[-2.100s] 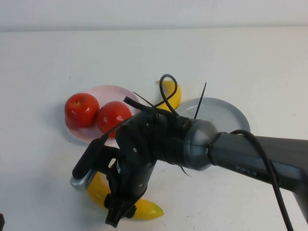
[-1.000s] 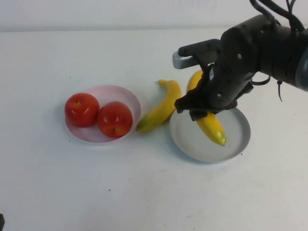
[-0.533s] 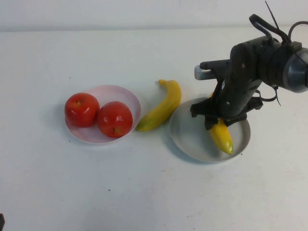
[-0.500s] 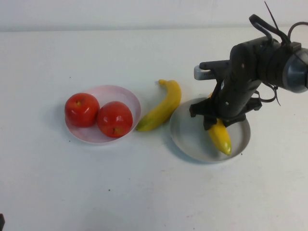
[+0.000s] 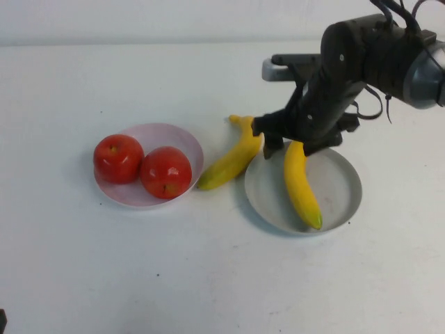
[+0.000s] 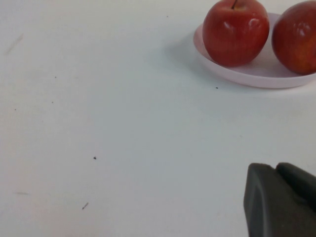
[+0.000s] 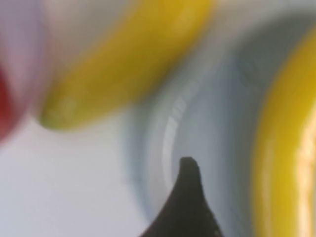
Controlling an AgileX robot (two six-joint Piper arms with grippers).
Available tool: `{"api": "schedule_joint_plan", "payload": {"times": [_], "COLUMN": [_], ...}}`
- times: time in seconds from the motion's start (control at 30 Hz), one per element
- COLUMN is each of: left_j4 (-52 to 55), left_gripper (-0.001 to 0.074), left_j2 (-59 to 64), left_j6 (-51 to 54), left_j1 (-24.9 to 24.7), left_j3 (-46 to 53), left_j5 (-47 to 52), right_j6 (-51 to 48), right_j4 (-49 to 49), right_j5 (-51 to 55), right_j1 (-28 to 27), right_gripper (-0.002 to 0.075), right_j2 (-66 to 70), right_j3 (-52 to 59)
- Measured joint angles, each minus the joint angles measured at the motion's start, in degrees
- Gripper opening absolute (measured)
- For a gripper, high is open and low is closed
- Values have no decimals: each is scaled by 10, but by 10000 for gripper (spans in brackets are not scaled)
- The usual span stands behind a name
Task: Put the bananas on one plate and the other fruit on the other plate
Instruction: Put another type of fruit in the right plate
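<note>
My right gripper (image 5: pixel 290 142) has let go and risen, fingers apart; one banana (image 5: pixel 300 182) lies on the grey plate (image 5: pixel 344 191). The second banana (image 5: pixel 233 157) rests between the plates. The left gripper (image 6: pixel 279 200) is parked; its fingers are shut.

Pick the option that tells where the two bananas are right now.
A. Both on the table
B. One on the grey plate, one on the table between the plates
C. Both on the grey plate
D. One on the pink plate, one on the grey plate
B: one banana lies on the grey plate below the right claw; the other banana lies on the table beside the pink plate.
</note>
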Motion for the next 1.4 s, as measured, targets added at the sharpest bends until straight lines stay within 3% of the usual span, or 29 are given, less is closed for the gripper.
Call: {"api": "schedule_joint_plan", "payload": {"times": [0.27,0.57,1.03,1.13,1.27,1.4], "left_j4": [0,0,0,0,0,0], "left_gripper": [-1,0,-1,-1,-1,-1], "left_j2": [0,0,0,0,0,0], "left_j6": [0,0,0,0,0,0], "left_j1": [0,0,0,0,0,0], "left_j3": [0,0,0,0,0,0], "left_j5": [0,0,0,0,0,0], "right_j6": [2,2,2,2,2,2], "right_j4": [36,23,-19,-20,-16,-9], "right_j5": [-94,-89,-88,-88,-96,-102], "right_j1": [20,19,14,14,14,14], "right_gripper": [496,495,489,441,318,321], "right_j2": [53,168,221,229,232,233], "right_j3": [-104,-213,-248,-249,-252,-261]}}
